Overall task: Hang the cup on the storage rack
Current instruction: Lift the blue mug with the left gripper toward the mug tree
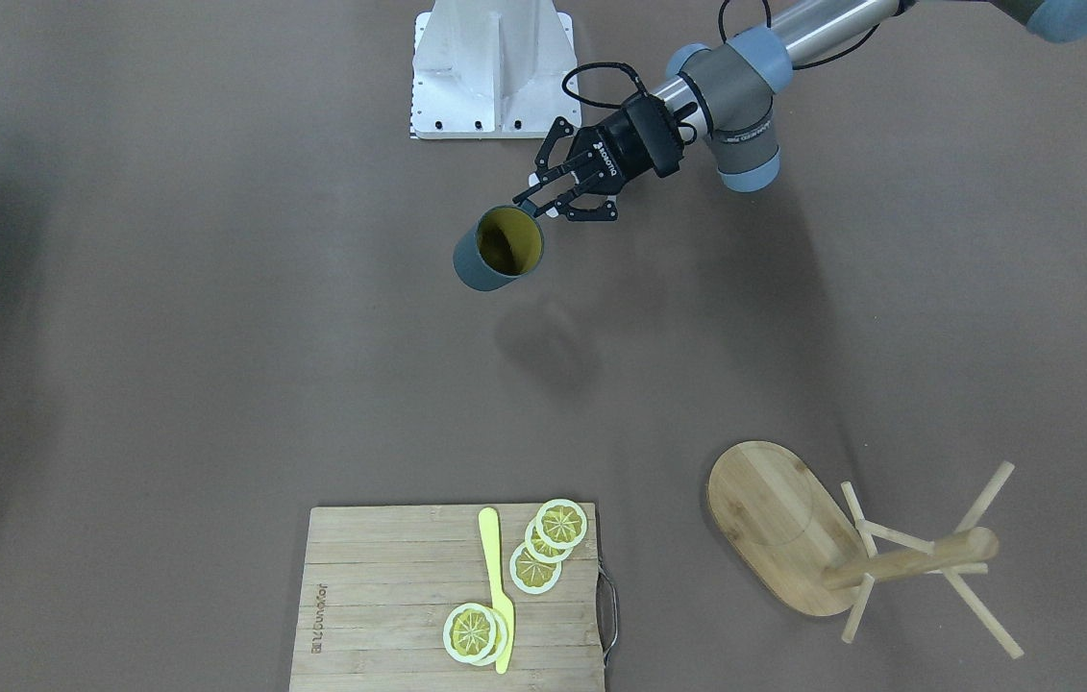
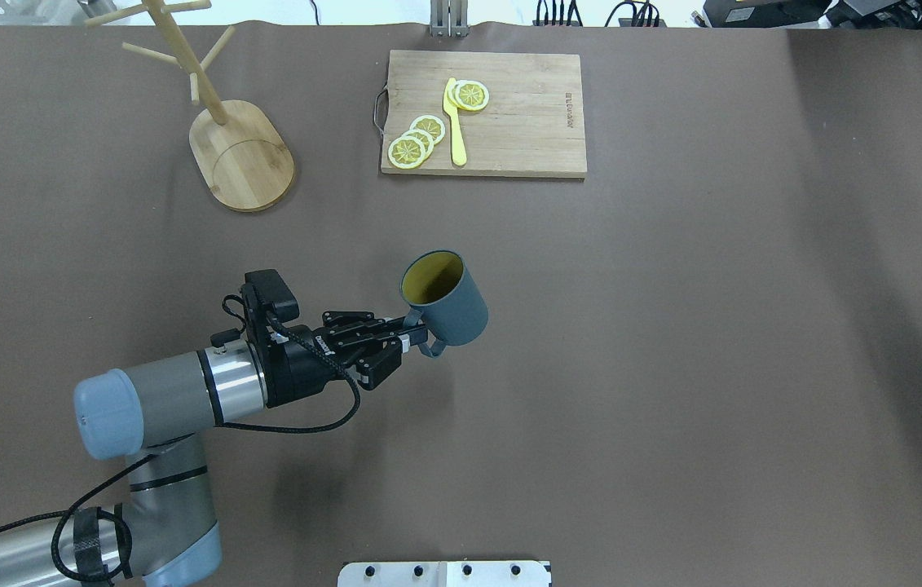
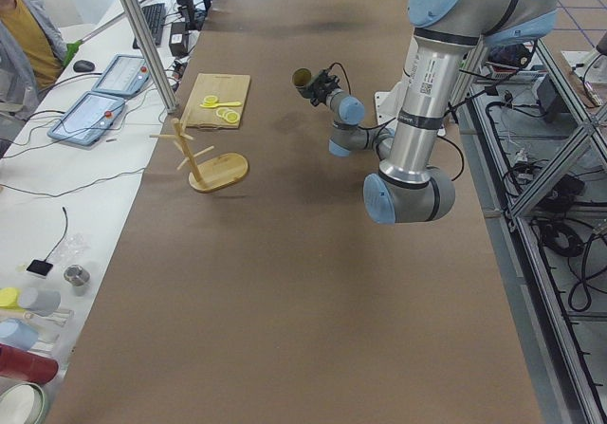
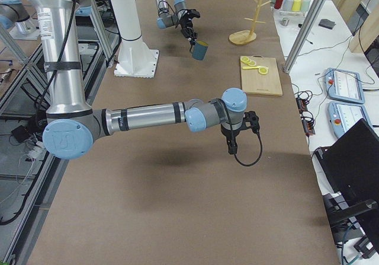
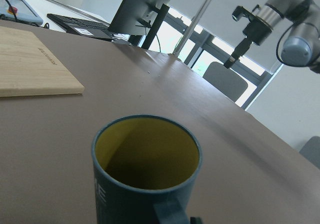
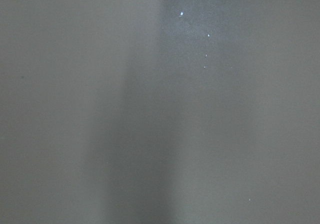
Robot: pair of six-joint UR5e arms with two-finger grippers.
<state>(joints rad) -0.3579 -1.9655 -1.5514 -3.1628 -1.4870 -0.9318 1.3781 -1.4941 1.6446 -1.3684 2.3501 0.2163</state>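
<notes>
Brown table (image 2: 672,383) fills the overhead frame. From the lower left we see the left arm (image 2: 159,399) reach toward centre, its left gripper (image 2: 414,333) clamped on the handle of the cup (image 2: 451,303), held tilted above the surface with its yellow mouth up. At top centre lies a cutting board (image 2: 522,122). The storage rack (image 2: 242,159) stands upright at upper left, well apart from the cup. The right gripper (image 4: 230,143) points downward; we cannot tell how its jaws stand. Lemon slices (image 2: 418,140) and a yellow knife (image 2: 456,130) rest on the board.
</notes>
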